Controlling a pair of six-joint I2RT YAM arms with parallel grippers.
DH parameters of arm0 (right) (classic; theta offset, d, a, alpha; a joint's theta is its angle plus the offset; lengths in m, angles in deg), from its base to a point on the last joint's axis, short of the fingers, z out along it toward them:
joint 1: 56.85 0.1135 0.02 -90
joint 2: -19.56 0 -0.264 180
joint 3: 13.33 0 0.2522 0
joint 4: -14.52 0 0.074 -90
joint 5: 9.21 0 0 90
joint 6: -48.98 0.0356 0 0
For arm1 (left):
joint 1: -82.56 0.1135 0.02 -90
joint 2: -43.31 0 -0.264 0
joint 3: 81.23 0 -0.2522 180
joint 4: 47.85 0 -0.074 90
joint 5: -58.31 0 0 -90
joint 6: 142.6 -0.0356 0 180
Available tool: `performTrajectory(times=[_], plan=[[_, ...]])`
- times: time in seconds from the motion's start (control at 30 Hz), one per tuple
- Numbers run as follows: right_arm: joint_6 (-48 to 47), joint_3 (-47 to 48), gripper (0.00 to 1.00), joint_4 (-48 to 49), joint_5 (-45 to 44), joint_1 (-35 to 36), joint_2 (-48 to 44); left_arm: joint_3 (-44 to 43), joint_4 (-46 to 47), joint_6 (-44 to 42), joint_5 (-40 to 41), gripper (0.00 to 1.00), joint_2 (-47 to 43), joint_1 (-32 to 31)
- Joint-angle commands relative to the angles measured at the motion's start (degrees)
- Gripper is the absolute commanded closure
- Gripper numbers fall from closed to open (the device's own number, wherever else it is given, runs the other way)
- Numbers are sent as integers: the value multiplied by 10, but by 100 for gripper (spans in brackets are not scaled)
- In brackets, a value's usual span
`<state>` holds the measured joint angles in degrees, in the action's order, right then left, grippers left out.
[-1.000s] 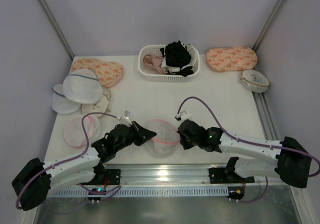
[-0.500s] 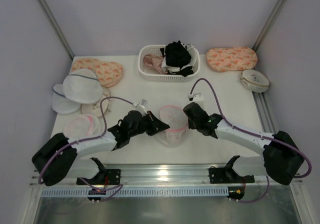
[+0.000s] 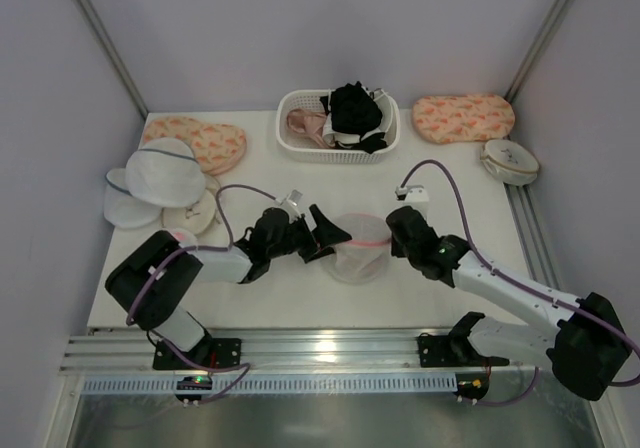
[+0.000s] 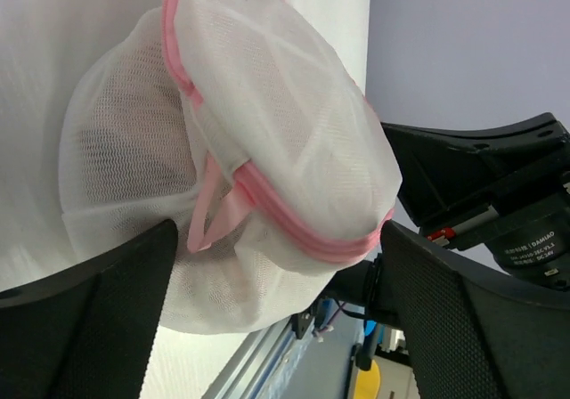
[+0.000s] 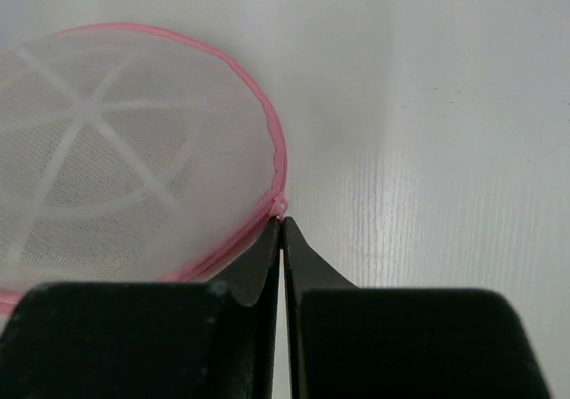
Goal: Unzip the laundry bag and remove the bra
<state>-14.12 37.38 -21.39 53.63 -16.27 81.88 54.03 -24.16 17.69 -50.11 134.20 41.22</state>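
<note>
Pink zip rim, white mesh: the bag sits mid-table, right between the two grippers and well short of the basket at the back. Left gripper stands spread wide, a finger either side of the bag, and as far as the wrist view shows it isn't pressing on the mesh. Right gripper is pressed tight together, nipping the rim at its edge. That could be the zip pull, but it's too small to be sure.

How far along? The left wrist view shows the top dome still joined to the lower half, with no open gap seen along the rim, so I can't judge the zip even partly run. A pink loop hangs from the rim, outside the bag, maybe a strap. The bra itself is not out, only a shadow behind the mesh. Left to do: open the zip, reach in, pull it free.

Round pouch, so no real long axis. From above the rim runs side to side, gripper to gripper, and the bag looks tipped up off the table rather than lying flat
</note>
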Motion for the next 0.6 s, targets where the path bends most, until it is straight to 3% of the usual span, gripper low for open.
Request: performTrajectory(times=[0.0,0.13,0.2,0.3,0.33,0.4,0.57], plan=[[-2,-9,96,-7,11,-2,-29,23,28,0,28,1,-57,0],[2,-7,96,-47,59,-1,-47,65,-57,7,68,1,-158,-1],[-10,-10,96,-50,133,5,-65,84,-104,10,81,0,-204,-2],[-29,-30,96,-16,247,24,-88,101,-198,17,95,1,-290,-3],[-34,-38,96,21,344,32,-100,102,-218,20,95,1,-327,-4],[-35,-57,96,59,421,42,-103,107,-261,31,85,1,-354,-6],[-40,-54,96,135,504,94,-71,123,-293,70,54,1,-411,-29]])
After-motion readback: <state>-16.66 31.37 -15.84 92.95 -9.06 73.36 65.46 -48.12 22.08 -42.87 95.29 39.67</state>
